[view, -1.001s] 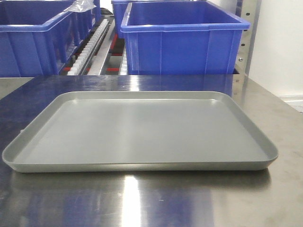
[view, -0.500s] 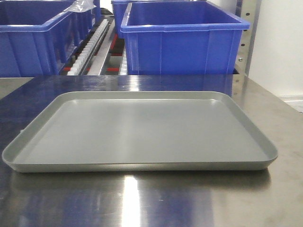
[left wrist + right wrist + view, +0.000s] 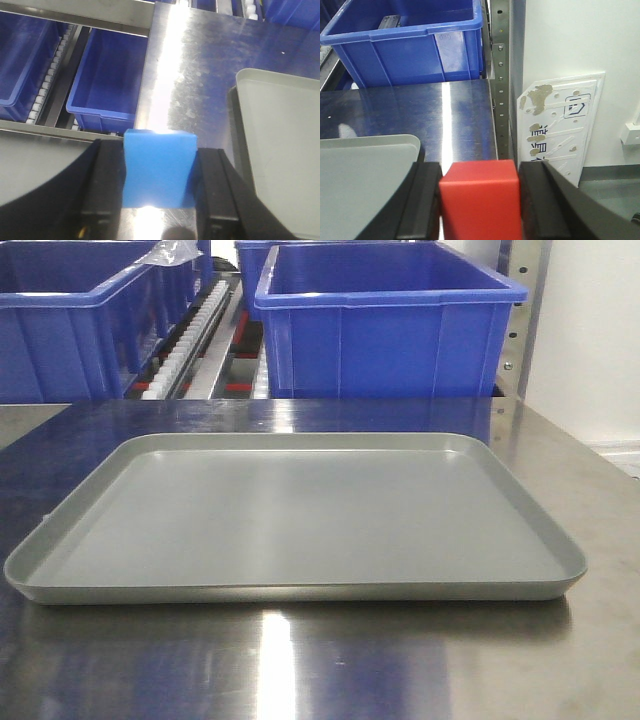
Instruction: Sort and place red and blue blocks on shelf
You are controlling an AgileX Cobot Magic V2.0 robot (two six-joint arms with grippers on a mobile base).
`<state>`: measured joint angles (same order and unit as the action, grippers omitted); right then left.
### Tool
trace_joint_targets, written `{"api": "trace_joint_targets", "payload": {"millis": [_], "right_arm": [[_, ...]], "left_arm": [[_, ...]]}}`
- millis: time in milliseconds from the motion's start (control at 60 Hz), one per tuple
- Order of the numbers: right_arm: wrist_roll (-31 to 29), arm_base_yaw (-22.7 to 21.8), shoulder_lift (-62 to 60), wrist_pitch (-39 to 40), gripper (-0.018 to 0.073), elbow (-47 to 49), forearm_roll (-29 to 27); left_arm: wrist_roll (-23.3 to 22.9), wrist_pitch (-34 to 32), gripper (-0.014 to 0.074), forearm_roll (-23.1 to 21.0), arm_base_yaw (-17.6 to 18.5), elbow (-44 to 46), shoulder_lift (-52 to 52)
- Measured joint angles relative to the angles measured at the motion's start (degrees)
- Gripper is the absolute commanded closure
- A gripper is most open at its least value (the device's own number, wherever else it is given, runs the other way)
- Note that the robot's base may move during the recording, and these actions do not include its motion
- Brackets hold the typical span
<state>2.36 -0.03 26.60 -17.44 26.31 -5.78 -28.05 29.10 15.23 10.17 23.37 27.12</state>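
While jaw-clamped, blue block (image 3: 159, 172), red block (image 3: 480, 200)

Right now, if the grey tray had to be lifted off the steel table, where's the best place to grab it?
I'd pinch the raised rim at the middle of the near long edge of the tray, coming from the front. The lip flares up and outward, nothing on the table blocks that side, and the blue bins stand behind the far edge.

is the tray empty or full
Empty: the tray floor is bare; blue block in the left fingers, red block in the right fingers.
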Motion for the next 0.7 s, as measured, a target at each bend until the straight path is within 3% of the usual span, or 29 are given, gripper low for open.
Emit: {"api": "trace_joint_targets", "payload": {"millis": [701], "right_arm": [[0.0,0.0,0.0,0.0,0.0505,0.0,0.0]], "left_arm": [[0.0,-0.6,0.0474,0.0,0.0,0.0,0.0]]}}
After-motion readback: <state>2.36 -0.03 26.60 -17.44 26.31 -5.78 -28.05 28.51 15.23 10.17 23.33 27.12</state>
